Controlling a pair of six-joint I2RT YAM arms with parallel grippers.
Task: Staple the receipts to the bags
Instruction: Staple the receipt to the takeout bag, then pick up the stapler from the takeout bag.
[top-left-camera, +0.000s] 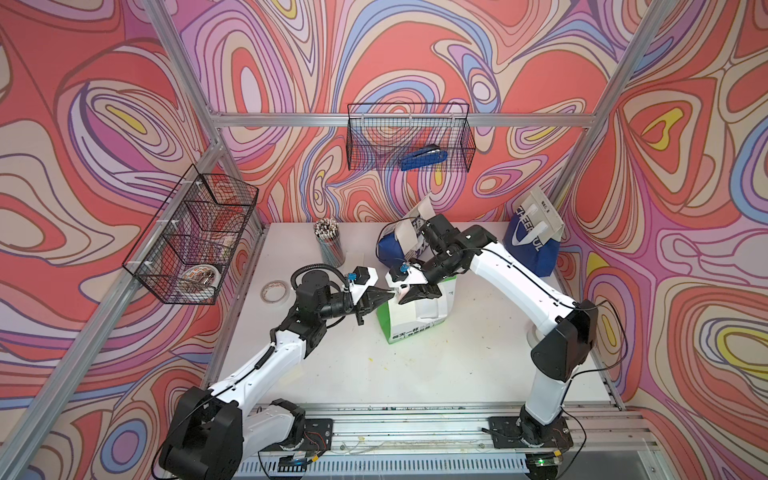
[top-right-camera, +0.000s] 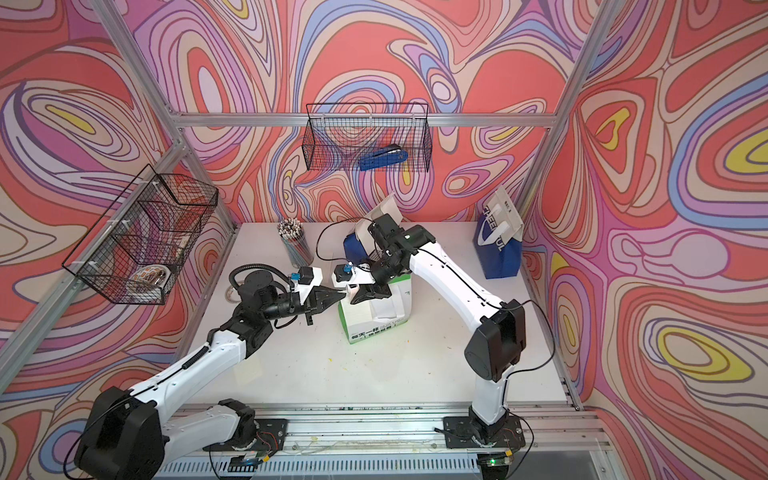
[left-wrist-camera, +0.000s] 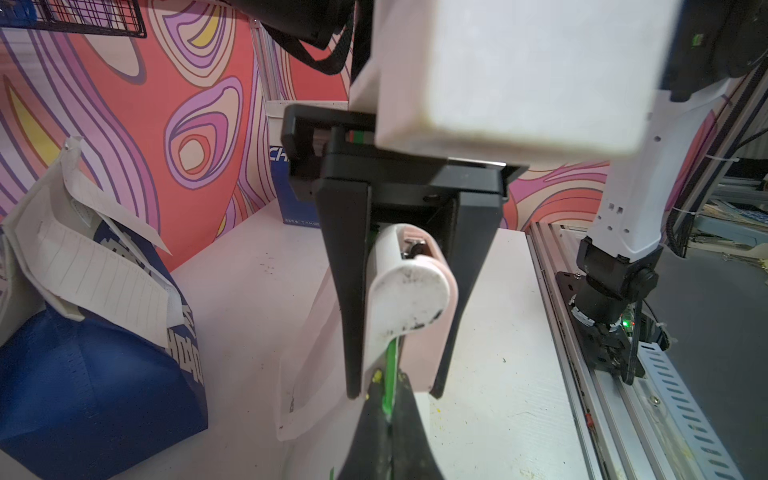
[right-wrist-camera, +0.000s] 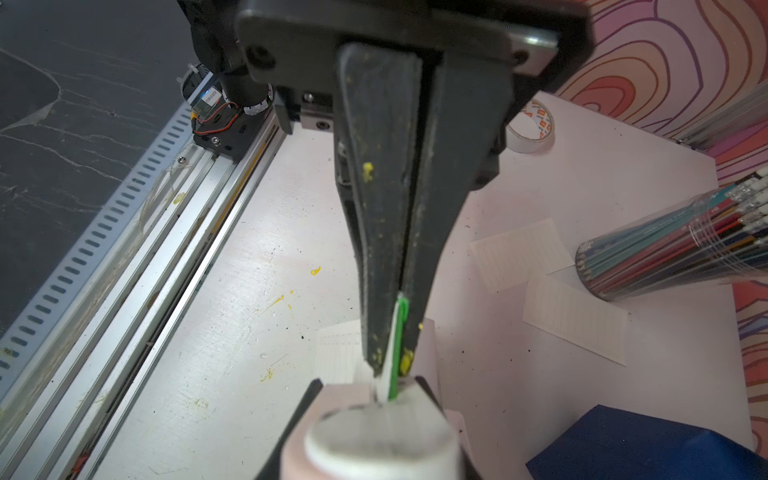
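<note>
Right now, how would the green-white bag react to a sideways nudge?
Probably light and floppy: the green-white bag looks like thin paper, so it could crumple. Standing upright, it might tip, though the left gripper pinching its top edge, beside the stapler in the right gripper, likely steadies it.

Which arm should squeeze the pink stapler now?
The right: the right gripper clasps the pink stapler, with its mouth over the top edge of the green-white bag. The left gripper is shut on that edge, holding it.

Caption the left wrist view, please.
Right gripper grips a pink stapler at the green bag edge pinched by left gripper.
</note>
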